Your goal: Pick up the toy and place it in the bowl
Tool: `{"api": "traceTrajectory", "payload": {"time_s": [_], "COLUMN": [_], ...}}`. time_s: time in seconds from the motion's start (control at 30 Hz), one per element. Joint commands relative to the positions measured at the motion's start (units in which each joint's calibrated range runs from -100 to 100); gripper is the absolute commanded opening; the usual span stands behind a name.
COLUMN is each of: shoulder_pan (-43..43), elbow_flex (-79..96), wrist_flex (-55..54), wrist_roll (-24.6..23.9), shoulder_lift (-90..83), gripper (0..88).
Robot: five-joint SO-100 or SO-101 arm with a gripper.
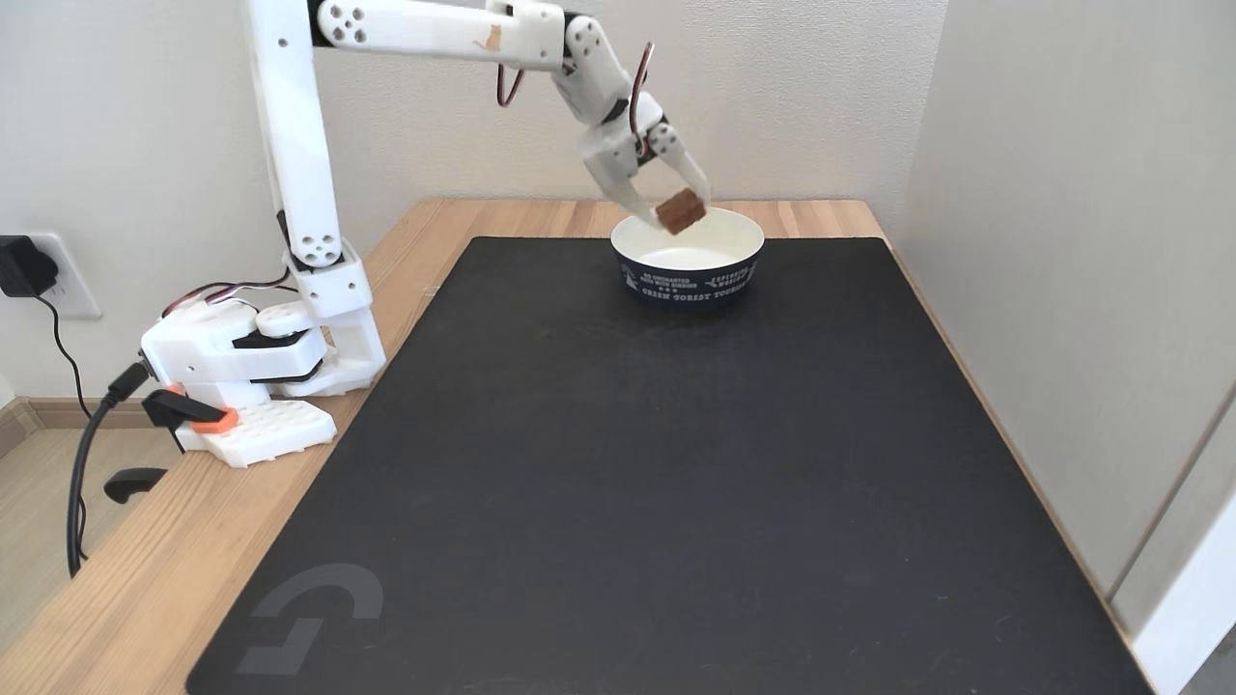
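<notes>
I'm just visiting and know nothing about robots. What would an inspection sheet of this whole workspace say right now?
Surface: wooden table covered mostly by a black mat.
Job's things: toy, a reddish-brown block, held above the bowl; the bowl's inside looks empty.
Clutter: nothing seen on the mat besides the bowl.
Grippers: gripper closed on the toy, over the bowl's rim.
Cables: red and black wires along the arm; black cable hanging off the table edge; plug in wall outlet.
Surroundings: light walls behind and to the right; orange clamp at the arm's base.

Home room, wooden desk [126, 589], wall outlet [68, 280], baseboard [58, 413]
</notes>
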Motion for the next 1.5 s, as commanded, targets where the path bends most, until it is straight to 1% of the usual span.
{"api": "traceTrajectory", "payload": {"time_s": [0.0,0.03,0.13,0.17,0.4,0.43,0.47,0.5,0.53,0.57,0.6,0.73,0.77,0.9,0.93,1.03,1.07,1.2,1.23,1.47], "shoulder_pan": [-1.09,-1.09,-1.09,-1.09,-0.43,-0.34,0.83,1.75,2.50,3.51,6.52,13.63,17.81,25.50,29.02,33.95,35.96,36.71,36.55,36.38], "elbow_flex": [4.01,4.19,4.19,4.19,3.02,2.30,0.58,-0.14,-0.32,-0.32,0.76,6.62,12.03,26.00,33.84,45.83,53.13,66.38,71.79,89.99], "wrist_flex": [-4.38,-4.29,-3.87,-3.87,-4.12,-4.04,-3.87,-3.70,-3.62,-3.53,-2.51,-1.67,-1.67,-2.43,-2.60,-4.89,-7.00,-9.46,-8.95,-7.68], "wrist_roll": [-0.28,-0.28,-0.28,-0.28,-0.28,0.08,0.24,0.13,0.24,0.34,0.50,3.37,4.41,6.76,8.17,9.58,10.16,10.31,10.31,10.31], "shoulder_lift": [-2.95,-2.87,-3.03,-3.03,-3.53,-3.62,-3.78,-4.62,-5.87,-7.53,-11.70,-22.62,-29.04,-41.55,-48.05,-58.56,-65.64,-79.40,-85.65,-106.33], "gripper": [5.0,8.6,25.4,25.4,22.6,19.8,10.4,4.7,1.0,2.2,3.1,2.6,2.6,2.6,2.6,2.6,2.6,2.5,2.5,2.5]}}
